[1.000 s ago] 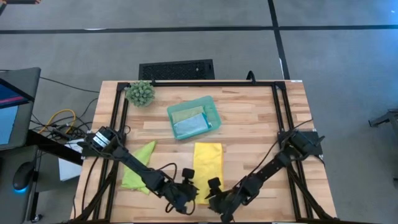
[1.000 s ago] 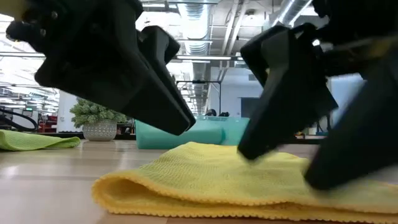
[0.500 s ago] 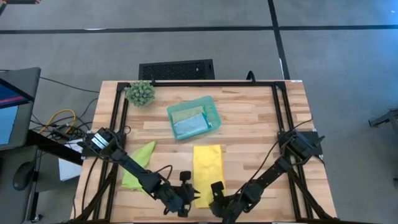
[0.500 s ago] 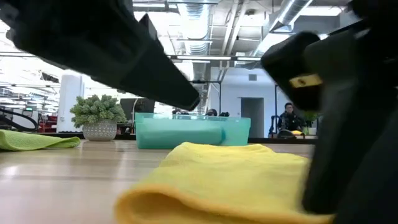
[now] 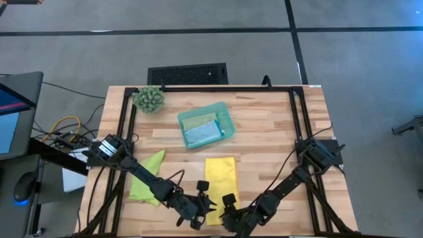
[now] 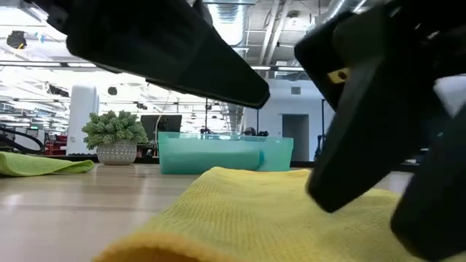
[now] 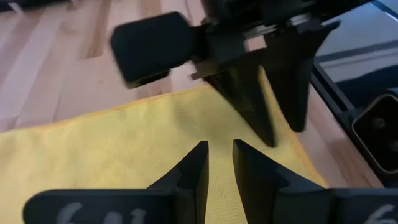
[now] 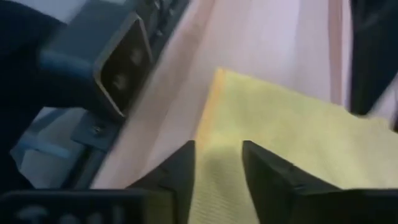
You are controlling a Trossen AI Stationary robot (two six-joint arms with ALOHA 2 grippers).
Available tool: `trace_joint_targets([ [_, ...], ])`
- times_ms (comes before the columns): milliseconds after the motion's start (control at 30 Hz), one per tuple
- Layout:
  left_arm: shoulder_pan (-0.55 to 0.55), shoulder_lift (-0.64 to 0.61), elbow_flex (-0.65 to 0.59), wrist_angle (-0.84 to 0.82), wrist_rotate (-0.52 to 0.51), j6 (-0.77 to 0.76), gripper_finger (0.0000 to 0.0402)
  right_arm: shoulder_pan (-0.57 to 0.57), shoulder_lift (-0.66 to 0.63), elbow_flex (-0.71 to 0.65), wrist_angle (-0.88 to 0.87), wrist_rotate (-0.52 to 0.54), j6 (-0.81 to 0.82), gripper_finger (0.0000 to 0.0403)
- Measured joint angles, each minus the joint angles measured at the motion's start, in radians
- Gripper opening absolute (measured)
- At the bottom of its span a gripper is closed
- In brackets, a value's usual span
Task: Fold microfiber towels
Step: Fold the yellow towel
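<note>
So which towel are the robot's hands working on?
The yellow towel, lying at the table's near edge under both arms. The lime one lies off to the left; two others sit in the tray.

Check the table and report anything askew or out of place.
The lime green towel lies crumpled and skewed at the table's left side. The yellow towel lies flat and straight, two more sit in the teal tray. Nothing spilled or damaged.
</note>
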Motion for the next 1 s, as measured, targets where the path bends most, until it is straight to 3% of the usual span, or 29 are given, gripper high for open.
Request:
trace_joint_targets([
  [100, 0.015, 0.000, 0.000, -0.004, 0.032, 0.019, 0.0066, -0.011, 0.000, -0.001, -0.037, -0.001, 0.009, 0.0187],
  [200, 0.027, 0.000, 0.000, -0.029, 0.040, 0.015, 0.0066, -0.014, 0.000, -0.003, -0.063, -0.001, 0.027, 0.0192],
  [500, 0.050, 0.000, 0.000, -0.119, -0.034, -0.029, 0.0066, -0.006, 0.000, -0.005, -0.074, 0.000, 0.035, 0.0100],
  [667, 0.052, 0.000, 0.000, -0.139, -0.035, -0.054, 0.0066, -0.009, -0.015, -0.004, -0.074, 0.013, 0.090, 0.0083],
  [1000, 0.051, 0.000, 0.000, -0.138, -0.035, -0.080, 0.0066, -0.005, -0.024, 0.025, -0.073, -0.028, 0.119, 0.0178],
])
